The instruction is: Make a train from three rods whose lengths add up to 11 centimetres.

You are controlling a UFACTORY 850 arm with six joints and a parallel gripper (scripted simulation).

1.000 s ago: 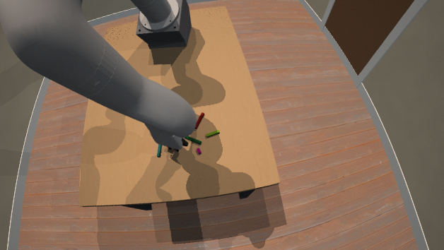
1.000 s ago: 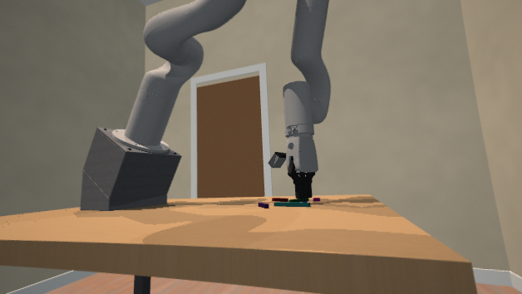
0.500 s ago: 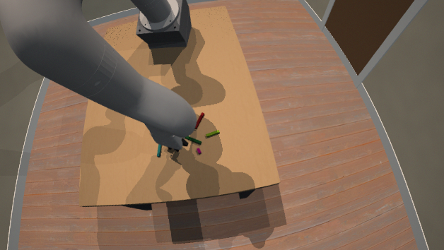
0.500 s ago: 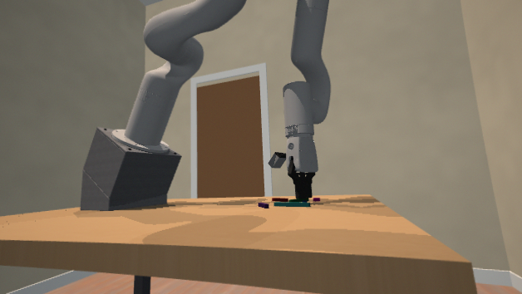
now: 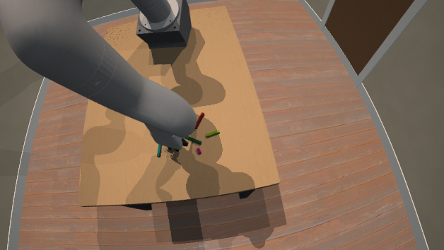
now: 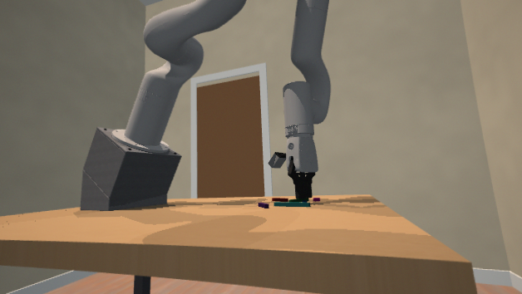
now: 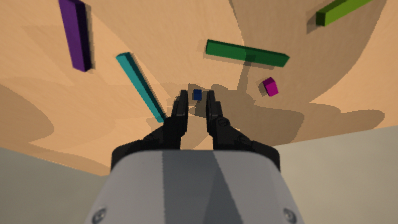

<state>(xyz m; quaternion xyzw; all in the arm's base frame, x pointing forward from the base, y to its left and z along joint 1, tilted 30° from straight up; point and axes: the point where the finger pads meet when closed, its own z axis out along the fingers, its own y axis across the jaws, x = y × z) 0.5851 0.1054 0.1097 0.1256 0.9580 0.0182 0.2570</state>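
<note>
My gripper is low over the table, its fingers partly open. They stand on either side of the small blue rod, with a gap on each side. The blue rod lies flat on the table. In the wrist view the turquoise rod lies just left of the fingers. The green rod lies beyond them and the magenta rod is to the right. The purple rod is at the far left and the lime rod at the far right. In the top view the gripper is between the turquoise rod and the green rod.
The red rod lies behind the gripper, partly under the arm. The lime rod and magenta rod lie to the right. The robot base stands at the table's far end. The arm hides the purple rod in the top view.
</note>
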